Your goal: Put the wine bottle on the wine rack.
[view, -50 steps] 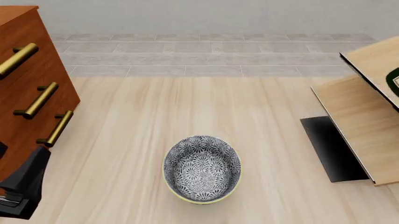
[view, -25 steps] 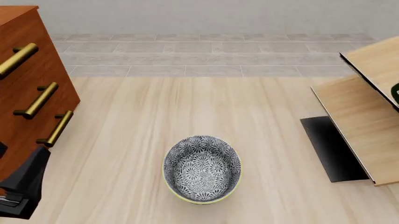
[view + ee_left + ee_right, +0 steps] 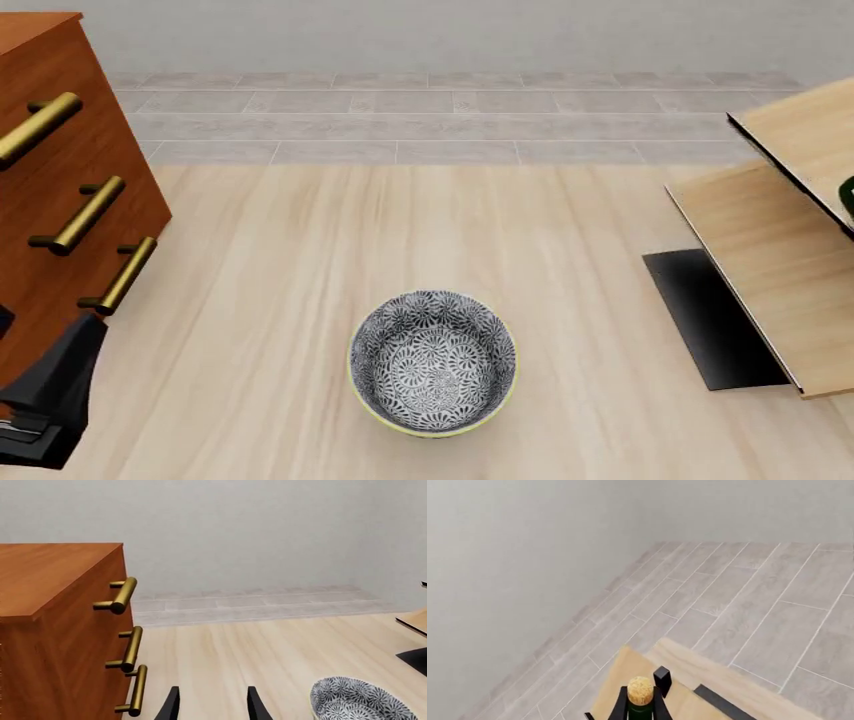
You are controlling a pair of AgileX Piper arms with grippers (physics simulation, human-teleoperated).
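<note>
Only the tan cork and green neck of the wine bottle [image 3: 640, 692] show in the right wrist view, and my right gripper [image 3: 640, 708] is shut on that neck. Behind them lie the pale wood panels of the wine rack [image 3: 690, 672]. In the front view the wine rack [image 3: 767, 265] stands at the right on its black base plate [image 3: 707, 315], and the wine bottle [image 3: 849, 190] is a dark green sliver at the right edge. The right gripper is out of that view. My left gripper [image 3: 213, 692] hangs open and empty over the table beside the cabinet, with its black body [image 3: 51, 400] at the front left.
A reddish-brown drawer cabinet [image 3: 60, 200] with brass handles fills the left side. A patterned black-and-white bowl [image 3: 431, 360] sits in the middle near the front, also seen in the left wrist view as the bowl [image 3: 360, 700]. A grey tiled floor and wall lie beyond.
The green patch of the bottle at the front view's right edge has slid further right and shrunk to a sliver. The left arm, bowl and rack have not moved.
</note>
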